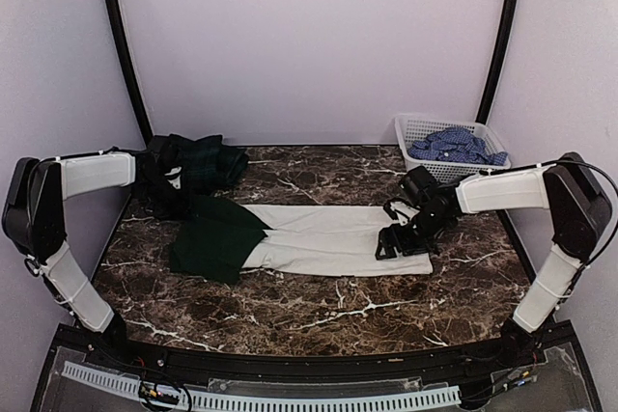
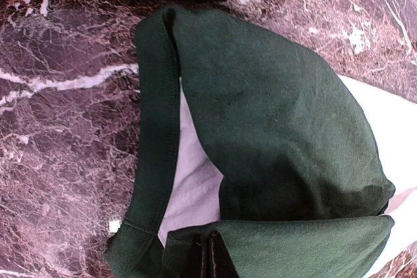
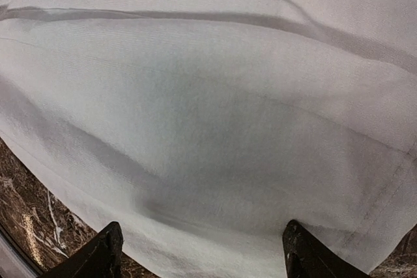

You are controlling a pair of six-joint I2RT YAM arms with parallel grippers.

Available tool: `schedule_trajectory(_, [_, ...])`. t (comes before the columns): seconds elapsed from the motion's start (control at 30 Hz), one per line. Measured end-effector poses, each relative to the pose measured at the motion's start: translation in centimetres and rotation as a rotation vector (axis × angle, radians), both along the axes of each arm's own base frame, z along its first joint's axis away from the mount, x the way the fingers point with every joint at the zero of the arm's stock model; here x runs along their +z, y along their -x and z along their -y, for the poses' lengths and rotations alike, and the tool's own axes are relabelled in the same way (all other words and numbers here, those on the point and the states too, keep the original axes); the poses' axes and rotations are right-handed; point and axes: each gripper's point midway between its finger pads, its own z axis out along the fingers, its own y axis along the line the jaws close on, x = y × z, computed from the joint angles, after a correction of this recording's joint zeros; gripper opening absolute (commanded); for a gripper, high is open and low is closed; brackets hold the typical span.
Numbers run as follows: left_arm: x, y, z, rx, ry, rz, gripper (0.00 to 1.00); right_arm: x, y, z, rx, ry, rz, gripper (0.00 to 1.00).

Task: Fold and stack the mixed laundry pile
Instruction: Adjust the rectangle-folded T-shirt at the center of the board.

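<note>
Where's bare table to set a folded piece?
Bare marble: the front strip between the garment and the near edge, and the back middle between the dark pile and basket. Crowded: back left and the garment's right end under the right gripper.

A spread garment (image 1: 328, 238) lies mid table (image 1: 290, 306), heaped clothes (image 1: 193, 166) behind left, a shirt (image 1: 454, 145) in the basket (image 1: 415, 121) behind right.
</note>
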Motion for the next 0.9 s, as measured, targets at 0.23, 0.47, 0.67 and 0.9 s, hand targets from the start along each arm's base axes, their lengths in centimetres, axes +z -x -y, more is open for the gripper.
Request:
schedule_trajectory(0.23, [-0.8, -0.8, -0.4, 0.032, -0.001, 0.005, 0.10, -0.1, 0.0, 0.2, -0.001, 0.027, 0.012, 0.84])
schedule_trajectory(0.47, [-1.9, -1.3, -1.7, 0.083, -0.056, 0.003, 0.49, 0.0, -0.1, 0.3, -0.001, 0.034, 0.017, 0.83])
schedule_trajectory(0.67, [3.8, 1.1, -2.4, 0.114, -0.027, 0.141, 0.50, 1.7, 1.1, -0.2, 0.014, 0.020, 0.019, 0.82])
schedule_trajectory(0.9, [4.5, 6.2, 0.1, 0.107, 0.147, 0.129, 0.52, 7.8, 1.5, -6.9, 0.124, -0.134, 0.121, 0.77])
